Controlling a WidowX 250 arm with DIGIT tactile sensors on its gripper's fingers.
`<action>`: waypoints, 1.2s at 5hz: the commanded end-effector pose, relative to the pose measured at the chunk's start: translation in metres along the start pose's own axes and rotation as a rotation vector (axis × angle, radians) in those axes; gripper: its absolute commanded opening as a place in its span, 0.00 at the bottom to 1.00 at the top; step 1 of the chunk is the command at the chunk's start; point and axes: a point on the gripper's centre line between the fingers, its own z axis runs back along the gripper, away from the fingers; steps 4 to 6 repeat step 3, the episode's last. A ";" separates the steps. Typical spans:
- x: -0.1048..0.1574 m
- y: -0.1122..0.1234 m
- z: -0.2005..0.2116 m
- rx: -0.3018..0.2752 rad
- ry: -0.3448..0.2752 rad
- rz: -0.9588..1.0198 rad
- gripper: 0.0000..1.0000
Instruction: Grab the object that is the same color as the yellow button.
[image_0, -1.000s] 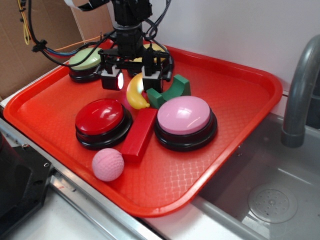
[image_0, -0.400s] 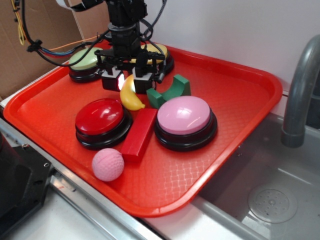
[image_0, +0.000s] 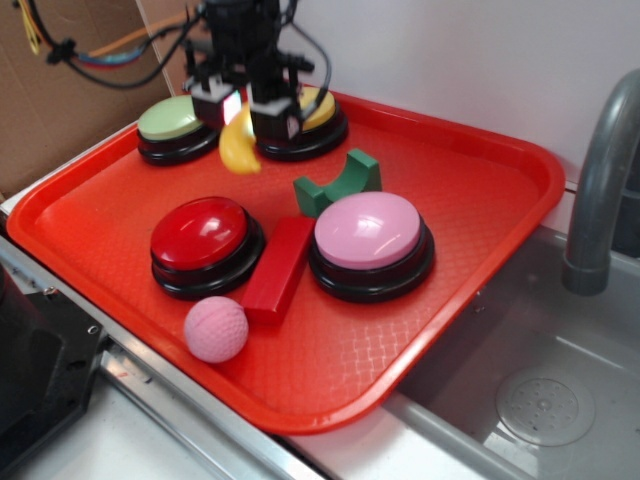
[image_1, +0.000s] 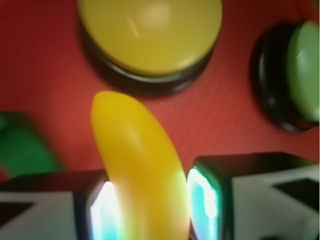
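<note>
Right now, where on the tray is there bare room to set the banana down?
The hand holds the banana. Bare tray lies right of the green arch block and pink button, and along the left edge beside the red button. The middle is crowded around the red block.

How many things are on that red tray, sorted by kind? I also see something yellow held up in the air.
Push buttons: 4, namely the yellow button, green button, red button and pink button
Blocks: 2, the red block and green arch
Balls: 1, the pink ball
Toy banana: 1, held in the tool, off the tray
Total: 8
</note>
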 end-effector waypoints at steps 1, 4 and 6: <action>-0.011 -0.008 0.075 -0.058 -0.114 -0.202 0.00; -0.012 -0.003 0.079 -0.049 -0.079 -0.316 0.55; -0.012 -0.003 0.079 -0.049 -0.079 -0.316 0.55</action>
